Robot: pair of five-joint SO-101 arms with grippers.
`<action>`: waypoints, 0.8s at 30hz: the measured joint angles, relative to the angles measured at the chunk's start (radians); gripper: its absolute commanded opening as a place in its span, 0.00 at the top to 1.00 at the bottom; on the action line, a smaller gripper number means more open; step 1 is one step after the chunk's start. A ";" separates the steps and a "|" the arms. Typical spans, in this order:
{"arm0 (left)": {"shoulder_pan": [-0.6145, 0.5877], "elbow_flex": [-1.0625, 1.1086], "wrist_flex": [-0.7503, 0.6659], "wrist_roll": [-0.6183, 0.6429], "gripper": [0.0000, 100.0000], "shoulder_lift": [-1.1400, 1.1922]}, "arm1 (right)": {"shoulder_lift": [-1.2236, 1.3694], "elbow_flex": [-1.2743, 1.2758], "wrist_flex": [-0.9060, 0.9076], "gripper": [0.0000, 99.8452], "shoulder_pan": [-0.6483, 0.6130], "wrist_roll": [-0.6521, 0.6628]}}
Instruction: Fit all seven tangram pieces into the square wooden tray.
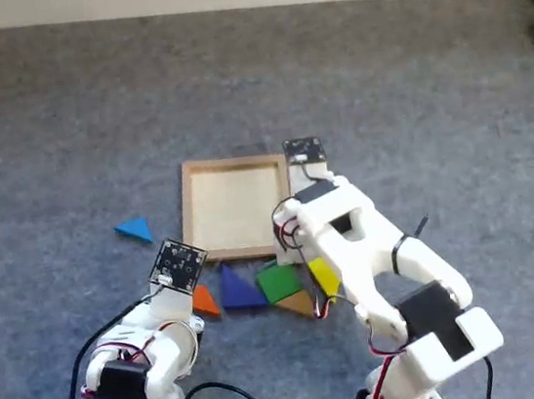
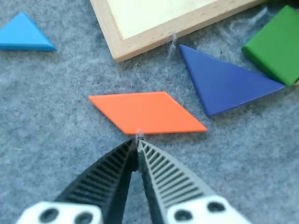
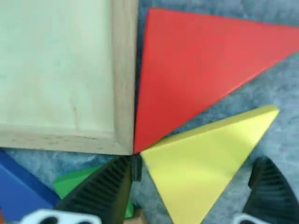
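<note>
While reading the right wrist view, noted right fingers (image 3: 105, 186) spread wide, one on either side of the flat yellow wooden triangle (image 3: 210, 154), clamped on nothing. Found the triangle's long edge running roughly finger to finger across the gap, its sharp point away from the wrist. Judged a squeeze would bear on the long axis, so might want a wrist turn first. Right arm plainly the nearer.

Saw one yellow corner meeting the large red wooden triangle (image 3: 196, 65), which lies along the outer rim of the square pale wooden tray (image 3: 124, 70).

Noted left fingers (image 2: 112, 177) pressed together, tips at the long edge of the orange wooden parallelogram (image 2: 147, 112). Cannot tell whether touching.

Took from the high view what the wrist views lack: tray floor bare, every piece out on the grey felt desk (image 1: 410, 92), and a small light-blue triangle (image 1: 134, 231) well apart off the tray's left side, nearer the left arm.
</note>
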 measured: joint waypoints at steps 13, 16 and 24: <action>0.000 0.000 0.000 0.000 0.99 0.000 | 0.075 -0.078 0.006 0.79 0.011 0.000; 0.000 0.000 0.000 0.000 0.99 0.000 | 0.075 -0.084 0.031 0.83 0.014 0.000; 0.000 0.000 0.000 0.000 0.99 0.000 | 0.069 -0.089 0.037 0.83 0.046 0.071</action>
